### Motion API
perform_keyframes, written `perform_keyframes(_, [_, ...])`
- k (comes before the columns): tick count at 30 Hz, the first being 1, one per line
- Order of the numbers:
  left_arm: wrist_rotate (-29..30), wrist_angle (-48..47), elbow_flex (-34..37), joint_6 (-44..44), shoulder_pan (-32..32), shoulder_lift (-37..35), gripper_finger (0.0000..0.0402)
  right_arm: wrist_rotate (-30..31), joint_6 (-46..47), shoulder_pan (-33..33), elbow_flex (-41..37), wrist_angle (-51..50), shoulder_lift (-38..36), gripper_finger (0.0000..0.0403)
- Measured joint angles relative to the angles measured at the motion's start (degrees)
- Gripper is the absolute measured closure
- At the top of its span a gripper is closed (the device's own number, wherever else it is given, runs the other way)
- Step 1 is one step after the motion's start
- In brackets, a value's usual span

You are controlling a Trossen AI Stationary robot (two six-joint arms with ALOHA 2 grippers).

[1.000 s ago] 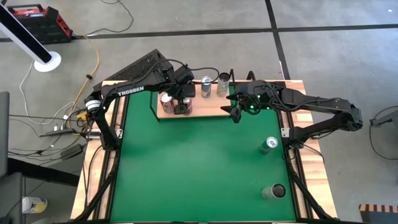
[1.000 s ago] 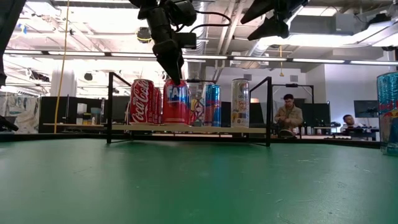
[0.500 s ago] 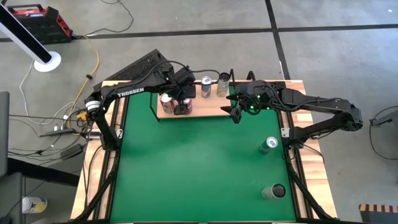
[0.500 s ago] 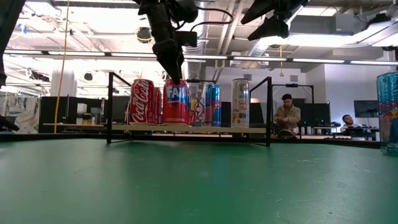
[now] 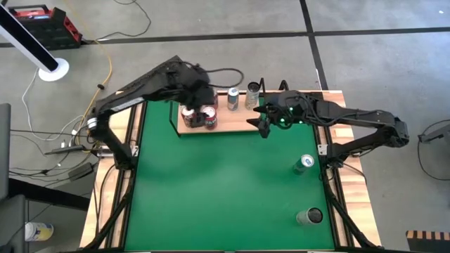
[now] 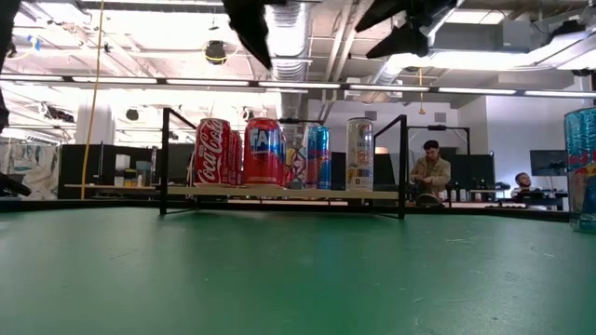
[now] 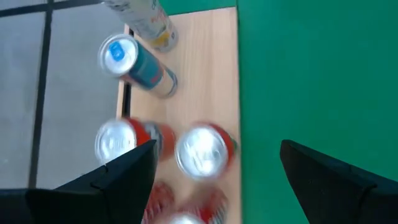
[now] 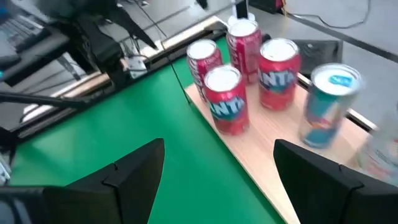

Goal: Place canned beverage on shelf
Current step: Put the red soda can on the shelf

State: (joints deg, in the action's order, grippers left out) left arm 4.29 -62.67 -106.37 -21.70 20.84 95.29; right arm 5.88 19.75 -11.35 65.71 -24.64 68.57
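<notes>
Left gripper point(image 7: 214, 177) hangs above the shelf point(image 5: 235, 121) at its left end, over the cluster of red cans point(image 5: 198, 117), fingers spread wide w/ nothing between them (wrist view looks straight down on the can tops). In the low view the red Fanta can point(image 6: 264, 153) stands upright on the board beside a Coca-Cola can point(image 6: 212, 153), clear of the dark fingers overhead. Right gripper point(image 8: 217, 168) hovers over the shelf's right end, jaws also wide apart and empty. Also on the shelf, toward its back edge: a blue can point(image 5: 233, 99) and a tall pale can point(image 5: 252, 95), both upright. Off the shelf, on the green table mat point(image 5: 225, 190), two more cans sit near the right edge, one point(image 5: 305, 163) mid-table, one point(image 5: 310, 216) nearer the front. Two people point(image 6: 430, 171) sit in the room behind.
</notes>
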Motion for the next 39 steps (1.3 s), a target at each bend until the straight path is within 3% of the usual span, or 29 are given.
perform_keyframes(5, [-0.42,-1.53,4.97,4.52,-0.02,-10.59,0.0080,-0.03,-1.25,2.64,0.00,10.30,6.22,0.0077])
perform_keyframes(16, [-0.56,18.52,34.51,19.77,-0.56,-39.76,0.0080,-1.10,-3.15,3.29,-0.02,30.98,22.98,0.0077])
perform_keyframes(21, [-0.66,24.77,44.00,24.47,-1.46,-47.86,0.0080,-1.48,-4.13,3.38,0.02,38.51,29.35,0.0077])
perform_keyframes(26, [-0.71,27.01,48.32,27.00,-1.59,-51.68,0.0080,-1.67,-4.22,3.34,3.06,38.78,34.97,0.0095])
perform_keyframes(32, [-1.32,27.11,48.81,27.14,-1.59,-51.83,0.0080,-1.70,-4.68,2.50,8.06,38.22,41.15,0.0174])
perform_keyframes(39, [-1.49,27.03,48.81,27.15,-2.22,-51.85,0.0079,-1.47,-4.97,0.60,11.68,33.46,43.84,0.0355])
